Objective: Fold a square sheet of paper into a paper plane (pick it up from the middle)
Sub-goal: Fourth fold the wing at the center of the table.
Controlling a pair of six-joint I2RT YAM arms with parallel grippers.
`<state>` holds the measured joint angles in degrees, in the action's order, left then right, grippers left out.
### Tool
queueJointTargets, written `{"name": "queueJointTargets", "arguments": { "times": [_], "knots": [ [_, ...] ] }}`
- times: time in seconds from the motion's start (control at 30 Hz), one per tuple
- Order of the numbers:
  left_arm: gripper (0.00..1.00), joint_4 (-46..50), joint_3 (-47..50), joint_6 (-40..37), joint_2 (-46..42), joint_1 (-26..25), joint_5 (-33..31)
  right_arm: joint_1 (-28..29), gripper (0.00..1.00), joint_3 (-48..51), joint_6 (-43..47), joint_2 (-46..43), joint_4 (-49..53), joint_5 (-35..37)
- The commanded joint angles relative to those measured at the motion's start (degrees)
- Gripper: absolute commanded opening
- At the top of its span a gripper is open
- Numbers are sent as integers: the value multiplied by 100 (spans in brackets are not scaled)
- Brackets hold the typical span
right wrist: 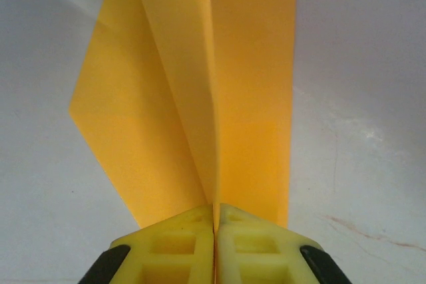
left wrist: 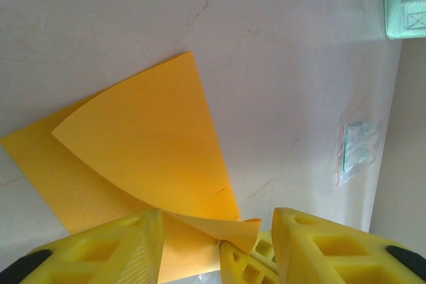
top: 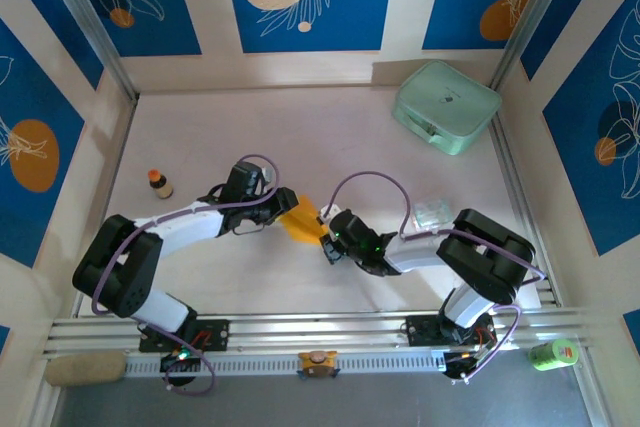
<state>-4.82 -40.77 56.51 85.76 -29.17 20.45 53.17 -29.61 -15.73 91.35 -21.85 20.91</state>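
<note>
We are pinching the sheet (right wrist: 253, 98) at its near edge in our right gripper (right wrist: 215, 216), jaws pressing tight on a raised fold. Our left gripper (left wrist: 218, 216) is straddling a curled corner, jaws parted. The sheet is lying partly folded, well apart from the case (top: 446, 105), nearer and leftward.

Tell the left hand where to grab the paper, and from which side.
Pinch the paper's upper flap at its curled free edge, coming in low from the left hand's own side, opposite the right hand. That edge looks lifted off the lower layer, so a finger could slip under; the right hand is shut on the fold's end.
</note>
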Motion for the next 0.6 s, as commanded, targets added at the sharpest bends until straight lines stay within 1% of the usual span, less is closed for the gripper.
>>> {"name": "queueJointTargets", "arguments": {
  "times": [0.0,0.1,0.13,0.2,0.27,0.43,0.57],
  "knots": [
    [47,130,-80,-90,-85,-21,-74,-81,10,0,-358,145,73,-568],
    [44,113,-58,-80,-107,-27,-53,-136,10,-23,-454,180,80,-749],
    [42,104,-46,-76,-125,-20,-47,-158,11,-34,-475,197,91,-817],
    [36,58,-6,-46,-162,-28,-43,-183,11,-61,-528,210,135,-889],
    [27,-28,42,-26,-204,-28,-15,-252,11,-128,-603,213,243,-1053],
    [9,-205,168,26,-183,-43,85,-499,9,-290,-931,258,400,-1753],
    [4,-375,271,97,-156,-54,100,-708,8,-496,-1242,386,652,-2178]
  ]
}}
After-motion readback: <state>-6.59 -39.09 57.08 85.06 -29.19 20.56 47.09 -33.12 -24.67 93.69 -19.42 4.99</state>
